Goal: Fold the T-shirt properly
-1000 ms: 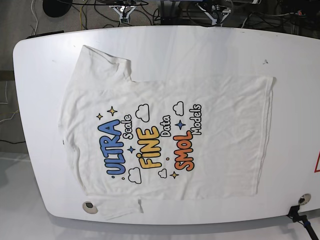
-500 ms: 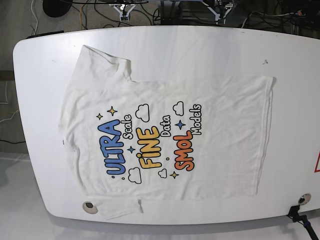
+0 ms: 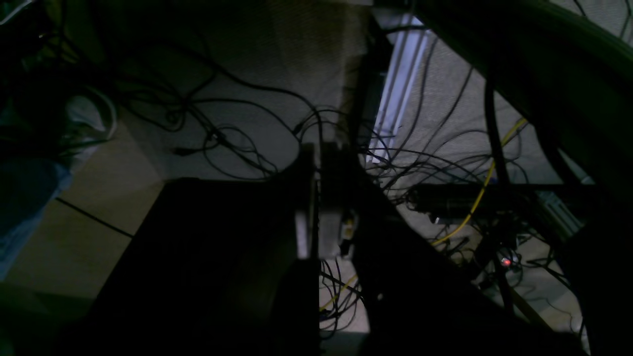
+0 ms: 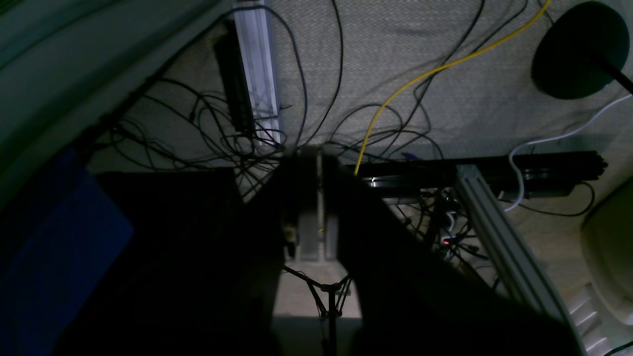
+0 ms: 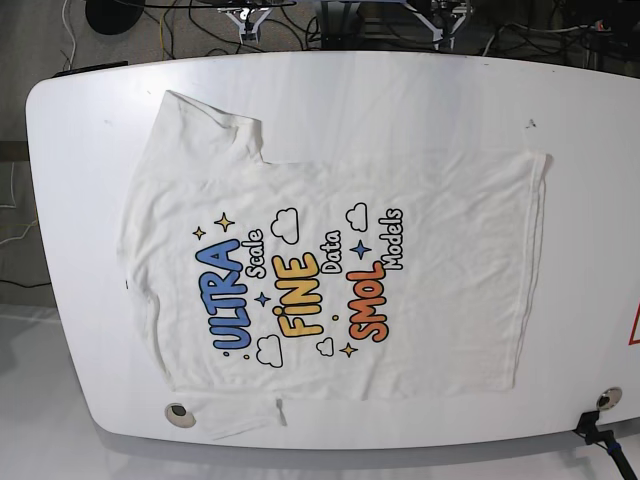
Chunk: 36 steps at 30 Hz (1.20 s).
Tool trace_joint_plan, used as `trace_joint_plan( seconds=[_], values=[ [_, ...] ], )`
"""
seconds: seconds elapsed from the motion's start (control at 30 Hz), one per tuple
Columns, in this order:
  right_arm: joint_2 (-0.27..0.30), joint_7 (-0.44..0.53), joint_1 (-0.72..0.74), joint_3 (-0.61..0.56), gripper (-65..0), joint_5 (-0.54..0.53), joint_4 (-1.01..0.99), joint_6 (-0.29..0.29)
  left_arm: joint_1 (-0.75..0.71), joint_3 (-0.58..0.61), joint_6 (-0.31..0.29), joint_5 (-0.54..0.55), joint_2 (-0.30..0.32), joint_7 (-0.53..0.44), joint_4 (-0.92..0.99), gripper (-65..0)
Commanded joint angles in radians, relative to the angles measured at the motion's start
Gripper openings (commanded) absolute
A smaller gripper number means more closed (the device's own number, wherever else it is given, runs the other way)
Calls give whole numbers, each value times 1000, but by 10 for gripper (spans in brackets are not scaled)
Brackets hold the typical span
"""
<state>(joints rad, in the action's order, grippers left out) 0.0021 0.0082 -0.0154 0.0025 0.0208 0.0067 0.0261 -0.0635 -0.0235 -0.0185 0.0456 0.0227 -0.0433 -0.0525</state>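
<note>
table [image 5: 420,90]: big white top, nothing else on it | T-shirt [image 5: 330,270]: flat, print up, unfolded, mid-table | step: pre-fold, imo 1st grab of a sleeve/hem is next | left gripper [image 3: 319,198] + right gripper [image 4: 310,207]: pinched together, empty, parked off-table over floor cables

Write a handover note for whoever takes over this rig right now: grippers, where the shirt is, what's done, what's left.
Left gripper: shut, empty, parked off the table above floor cables.
Right gripper: shut, empty, also parked off the table.
T-shirt: spread flat, print up, on the white table; one sleeve lies close to the near edge.
Done: nothing folded.
Left: every fold.
</note>
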Motion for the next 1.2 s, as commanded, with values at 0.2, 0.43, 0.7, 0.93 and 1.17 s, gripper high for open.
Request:
trace_joint_plan(
  seconds=[0.2,0.43,0.7,0.93,1.17],
  values=[
    [17,-1,-102,-2,-650,-1,64,4,-70,5,1,-10,9,-14,-23,-650],
    [51,-2,-245,2,-650,-4,230,1,-254,-18,1,0,50,-26,-205,-650],
    [50,-1,-365,24,-650,0,427,9,-345,-19,-4,25,74,-51,-430,-648],
    [101,-8,-510,24,-650,-4,625,4,-497,-19,-9,26,101,-37,-687,-650],
    [174,-41,-683,28,-650,-10,930,4,-658,-41,-17,80,125,6,-908,-650]
  ],
)
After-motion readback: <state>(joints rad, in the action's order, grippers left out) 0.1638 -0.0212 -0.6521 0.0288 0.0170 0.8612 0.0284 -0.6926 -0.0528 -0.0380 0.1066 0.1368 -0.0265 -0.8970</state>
